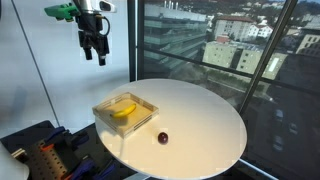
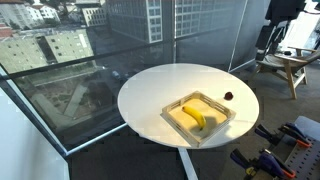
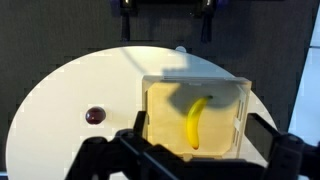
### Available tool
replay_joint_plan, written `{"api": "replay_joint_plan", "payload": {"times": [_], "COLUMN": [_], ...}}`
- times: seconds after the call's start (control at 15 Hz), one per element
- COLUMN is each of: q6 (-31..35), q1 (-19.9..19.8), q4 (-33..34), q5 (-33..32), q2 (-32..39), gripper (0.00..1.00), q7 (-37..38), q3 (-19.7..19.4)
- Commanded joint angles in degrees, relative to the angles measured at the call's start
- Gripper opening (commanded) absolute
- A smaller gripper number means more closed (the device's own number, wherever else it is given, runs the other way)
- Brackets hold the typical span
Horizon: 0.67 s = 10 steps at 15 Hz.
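Gripper (image 3: 166,8) sits closest to the wrist cam: we see two fingers (image 3: 207,6) poking in from the bottom edge. Jaws are released and spread wide, with nothing between them. In an exterior view the gripper (image 1: 95,57) hangs high over the table (image 1: 200,110), fingers pointing down, well apart from everything on it. Nearest thing below it is the box (image 1: 99,108), a shallow square open-top one resting flat near the table's rim. Inside lies the banana (image 1: 122,111), flat on the box floor and roughly centred; we can't tell if it touches a wall. Wrist view puts the box (image 3: 146,105) right of centre, with the banana (image 3: 195,122) running lengthwise and slightly curved. We also see a plum (image 3: 95,116) on the bare table (image 3: 70,85), outside the box and apart from it. Both exterior views confirm this: the plum (image 1: 162,138) (image 2: 228,97) is well in from the rim, and the box (image 2: 168,112) holds the banana (image 2: 196,118). The table (image 2: 150,85) is round and white. A window (image 1: 220,40) behind it shows city buildings. Clamps (image 1: 45,158) sit low beside the table. Dark blurred shapes (image 3: 150,160) run along the bottom of wrist view, and they are the gripper's fingers.
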Motion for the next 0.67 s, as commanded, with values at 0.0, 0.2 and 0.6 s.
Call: {"api": "replay_joint_plan", "payload": {"times": [0.0, 0.2, 0.6], "q6": [-0.1, -0.1, 0.9], "q1": [-0.2, -0.2, -0.3], "q4": [0.1, 0.1, 0.8], "q5": [0.1, 0.1, -0.2], "q2": [0.0, 0.0, 1.1], "gripper": [1.0, 1.0, 1.0], "q7": [-0.1, -0.1, 0.3], "q3": [0.2, 0.2, 0.4]}}
